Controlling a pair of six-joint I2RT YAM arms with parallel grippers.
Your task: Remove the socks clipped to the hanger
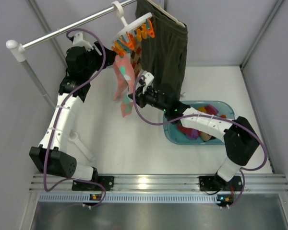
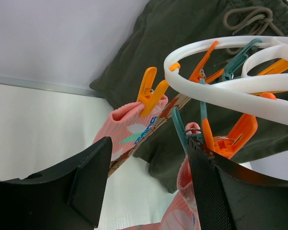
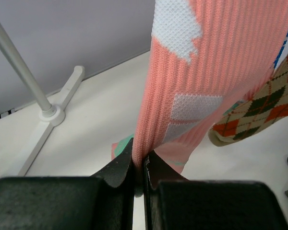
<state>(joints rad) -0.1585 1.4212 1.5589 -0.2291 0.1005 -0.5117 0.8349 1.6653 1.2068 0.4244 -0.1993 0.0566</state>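
Right gripper [image 3: 139, 165] is clamped shut on the lower part of a pink sock [image 3: 192, 72]. The sock is hung from the orange pegs [image 2: 149, 93] of the white hanger [image 2: 221, 91], which is hooked on the rail [image 1: 62, 31] over the table's far edge. Left gripper [image 2: 149, 177] is held agape just under the pegs (nothing is clamped). An argyle sock [image 3: 259, 110] is clipped just beside. Loose socks [image 1: 209, 111] are seen in the teal basin [image 1: 174, 137] by the table's right edge.

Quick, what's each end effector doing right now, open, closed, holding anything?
Left end effector: open, holding nothing.
Right end effector: closed on the pink sock.
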